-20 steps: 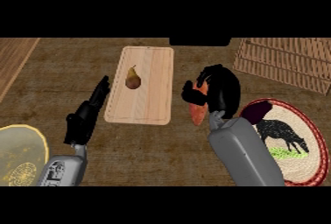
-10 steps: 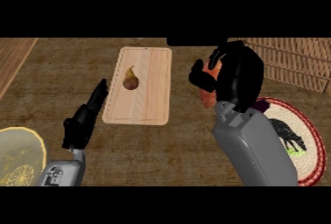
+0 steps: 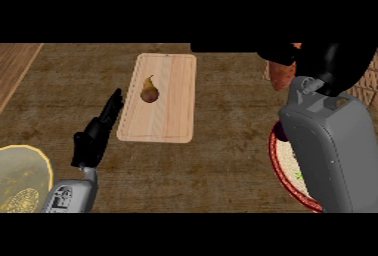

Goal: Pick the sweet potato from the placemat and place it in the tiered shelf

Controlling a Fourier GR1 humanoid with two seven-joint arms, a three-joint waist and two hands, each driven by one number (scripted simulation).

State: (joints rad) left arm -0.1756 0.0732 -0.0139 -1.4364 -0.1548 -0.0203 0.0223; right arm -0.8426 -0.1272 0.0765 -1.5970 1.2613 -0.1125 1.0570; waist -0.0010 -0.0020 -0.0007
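Near left, a yellow plate sits on the table. Near right, the placemat peeks from under the right forearm. The left hand lies released, fingers straight, just left of a cutting board bearing a pear. Far right, the right hand seems curled around the sweet potato, beyond the placemat.

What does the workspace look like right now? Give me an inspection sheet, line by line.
Surface: brown wood-grained counter.
Job's things: sweet potato off the placemat, in the right hand; tiered shelf not clearly seen.
Clutter: cutting board with a pear on it; yellow plate at lower left.
Hands: right hand curled round the sweet potato; left hand open, resting beside the board.
Cables: nothing seen.
Surroundings: lighter wood strip at upper left.
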